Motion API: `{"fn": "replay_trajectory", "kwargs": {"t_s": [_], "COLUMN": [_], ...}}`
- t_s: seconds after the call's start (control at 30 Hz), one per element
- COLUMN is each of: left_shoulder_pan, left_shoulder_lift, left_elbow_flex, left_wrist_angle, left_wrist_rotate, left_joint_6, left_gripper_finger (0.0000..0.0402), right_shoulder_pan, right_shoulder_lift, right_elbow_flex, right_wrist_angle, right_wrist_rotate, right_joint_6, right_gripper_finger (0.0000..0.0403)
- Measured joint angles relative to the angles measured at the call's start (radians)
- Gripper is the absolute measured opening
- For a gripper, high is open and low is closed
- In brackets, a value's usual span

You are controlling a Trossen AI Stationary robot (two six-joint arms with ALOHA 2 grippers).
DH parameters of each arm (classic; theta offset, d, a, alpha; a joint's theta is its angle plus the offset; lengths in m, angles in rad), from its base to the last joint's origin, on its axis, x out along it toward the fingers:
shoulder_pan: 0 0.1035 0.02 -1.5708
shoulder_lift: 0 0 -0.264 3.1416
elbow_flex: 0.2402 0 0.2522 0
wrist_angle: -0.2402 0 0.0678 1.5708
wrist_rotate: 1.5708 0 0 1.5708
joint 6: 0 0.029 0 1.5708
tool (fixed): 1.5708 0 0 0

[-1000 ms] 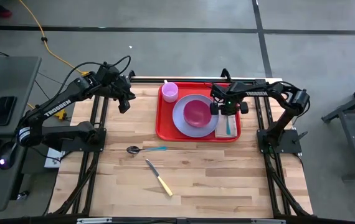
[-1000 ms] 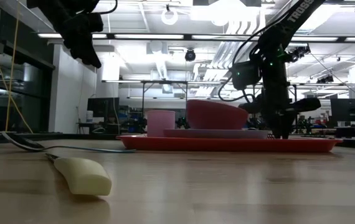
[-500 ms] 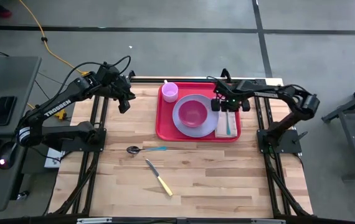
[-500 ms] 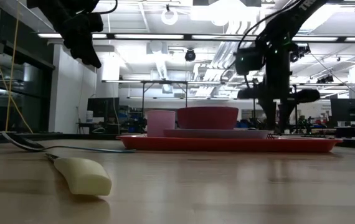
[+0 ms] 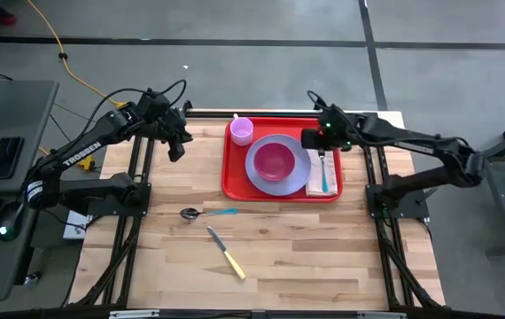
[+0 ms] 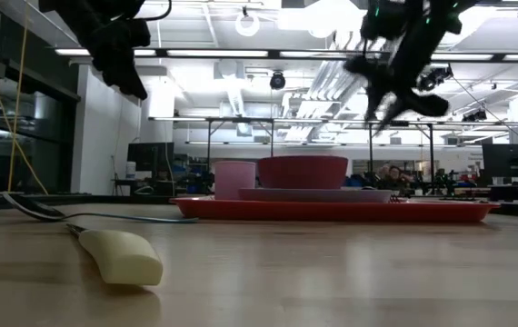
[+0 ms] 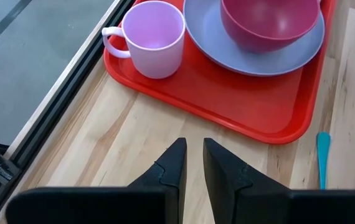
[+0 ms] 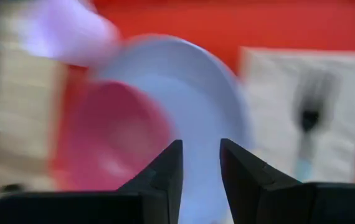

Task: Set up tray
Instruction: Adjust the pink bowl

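Wooden butcher-block table [image 5: 270, 257] stands on a grey concrete floor [image 5: 235, 80] crossed by dark seams. A yellow cable [image 5: 58, 44] trails over the floor beyond the table's left end. Left of the table, a grey desk [image 5: 4, 177] carries a phone and part of a keyboard. Beyond the table, across the room: open ceiling with strip lights [image 6: 214, 53], white ducting, dark-framed windows [image 6: 4, 136] to the left, workbenches and monitors [image 6: 509, 163] further back.
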Motion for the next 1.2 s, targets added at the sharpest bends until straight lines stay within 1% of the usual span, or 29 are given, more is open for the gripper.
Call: {"fn": "replay_trajectory", "kwargs": {"t_s": [0.1, 0.2, 0.27, 0.43, 0.6, 0.73, 0.83, 0.93, 1.03, 1.2], "left_shoulder_pan": [0.0, 0.0, 0.0, 0.0, 0.0, 0.0, 0.0, 0.0, 0.0, 0.0], "left_shoulder_lift": [0.0, 0.0, 0.0, 0.0, 0.0, 0.0, 0.0, 0.0, 0.0, 0.0], "left_elbow_flex": [0.0, 0.0, 0.0, 0.0, 0.0, 0.0, 0.0, 0.0, 0.0, 0.0], "left_wrist_angle": [-0.008, -0.008, -0.008, -0.008, -0.007, -0.01, -0.021, -0.031, -0.053, -0.065], "left_wrist_rotate": [0.006, 0.025, 0.04, 0.046, 0.046, 0.048, 0.078, 0.121, 0.163, 0.259], "left_joint_6": [0.0, 0.0, 0.0, -0.01, -0.026, -0.041, -0.042, -0.042, -0.05, -0.115], "left_gripper_finger": [0.0085, 0.0085, 0.0085, 0.0085, 0.0085, 0.0085, 0.0085, 0.0085, 0.0086, 0.0085], "right_shoulder_pan": [0.062, 0.12, 0.15, 0.206, 0.237, 0.255, 0.271, 0.294, 0.322, 0.356], "right_shoulder_lift": [-0.037, -0.041, -0.032, 0.022, 0.097, 0.161, 0.201, 0.228, 0.236, 0.236], "right_elbow_flex": [0.0, 0.0, 0.0, 0.0, 0.0, 0.0, 0.0, 0.0, 0.0, 0.0], "right_wrist_angle": [0.124, 0.212, 0.235, 0.262, 0.426, 0.558, 0.619, 0.646, 0.653, 0.654], "right_wrist_rotate": [0.031, 0.065, 0.081, 0.079, 0.0, -0.062, -0.101, -0.133, -0.132, -0.132], "right_joint_6": [-0.008, -0.032, -0.033, -0.038, -0.08, -0.095, -0.122, -0.156, -0.188, -0.235], "right_gripper_finger": [0.0082, 0.0076, 0.0071, 0.0052, 0.0035, 0.003, 0.003, 0.003, 0.0029, 0.0029]}}
